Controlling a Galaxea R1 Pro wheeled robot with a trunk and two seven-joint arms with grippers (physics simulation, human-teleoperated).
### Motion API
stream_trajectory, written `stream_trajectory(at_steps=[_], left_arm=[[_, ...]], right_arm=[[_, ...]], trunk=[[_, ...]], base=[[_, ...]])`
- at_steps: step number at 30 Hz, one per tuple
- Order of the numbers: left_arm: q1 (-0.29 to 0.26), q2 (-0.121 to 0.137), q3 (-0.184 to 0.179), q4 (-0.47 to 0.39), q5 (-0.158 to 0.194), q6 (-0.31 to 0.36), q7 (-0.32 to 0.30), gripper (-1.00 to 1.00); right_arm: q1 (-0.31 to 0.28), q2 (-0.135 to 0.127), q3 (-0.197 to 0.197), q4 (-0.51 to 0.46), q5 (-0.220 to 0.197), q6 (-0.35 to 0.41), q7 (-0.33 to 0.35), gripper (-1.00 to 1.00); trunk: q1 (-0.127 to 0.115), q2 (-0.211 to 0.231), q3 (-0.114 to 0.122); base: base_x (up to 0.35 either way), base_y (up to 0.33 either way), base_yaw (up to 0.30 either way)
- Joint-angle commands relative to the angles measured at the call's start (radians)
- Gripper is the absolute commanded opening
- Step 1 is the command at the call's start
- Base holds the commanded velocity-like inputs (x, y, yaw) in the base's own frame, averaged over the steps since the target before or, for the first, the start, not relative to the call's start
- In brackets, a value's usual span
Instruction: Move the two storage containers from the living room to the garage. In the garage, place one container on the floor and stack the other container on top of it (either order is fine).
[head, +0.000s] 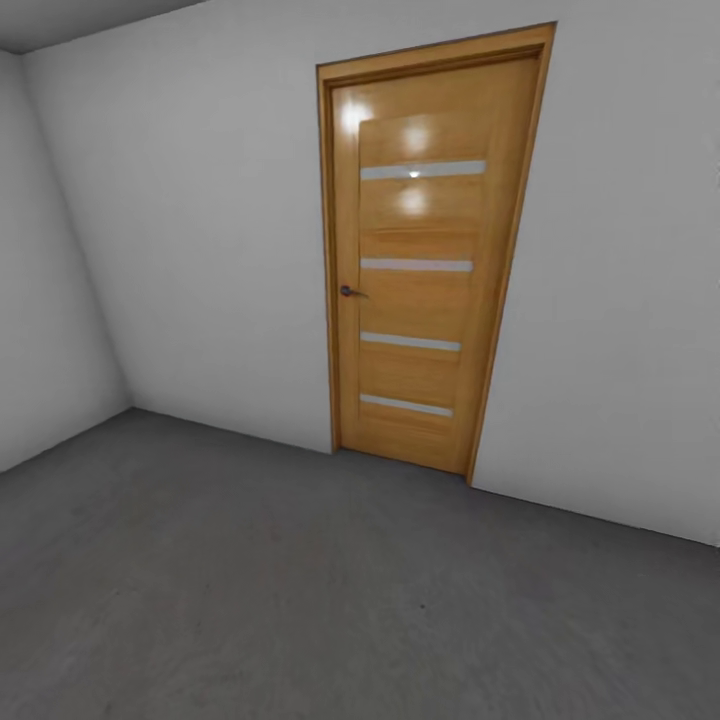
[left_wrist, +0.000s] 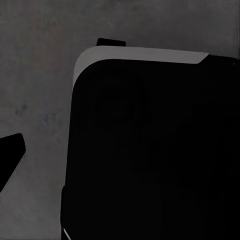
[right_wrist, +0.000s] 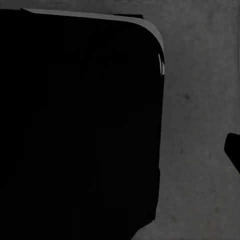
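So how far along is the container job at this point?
Nothing looks done: the grey concrete floor ahead carries no stacked bins. The head view faces a shut wooden door in a white wall; the wrist views show dark robot body over floor. Fetching, carrying and stacking both containers seems left.

Black, boxy base (left_wrist: 155, 150) with rounded corners and a thin pale grey rim along the upper edge, seen from the left wrist; same black rounded block (right_wrist: 75, 125) with grey edging from the right wrist.

A black rounded body (left_wrist: 150, 150) above the floor (left_wrist: 35, 75).
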Motion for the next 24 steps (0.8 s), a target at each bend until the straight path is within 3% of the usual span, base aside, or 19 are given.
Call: stream_trajectory(at_steps=[1,12,24], left_arm=[[0.000,0.000,0.000,0.000,0.008,-0.002,0.000,1.00],[0.000,0.000,0.000,0.000,0.008,-0.002,0.000,1.00],[0.000,0.000,0.000,0.000,0.008,-0.002,0.000,1.00]], right_arm=[[0.000,0.000,0.000,0.001,0.001,-0.004,-0.001,1.00],[0.000,-0.001,0.001,0.001,0.002,-0.003,-0.001,1.00],[0.000,-0.006,0.002,0.001,0.003,-0.003,0.000,1.00]], trunk=[[0.001,0.000,-0.001],[0.001,0.000,-0.001],[0.001,0.000,-0.001]], base=[[0.322,0.043,-0.206],[0.322,0.125,-0.223],[0.322,0.165,-0.016]])
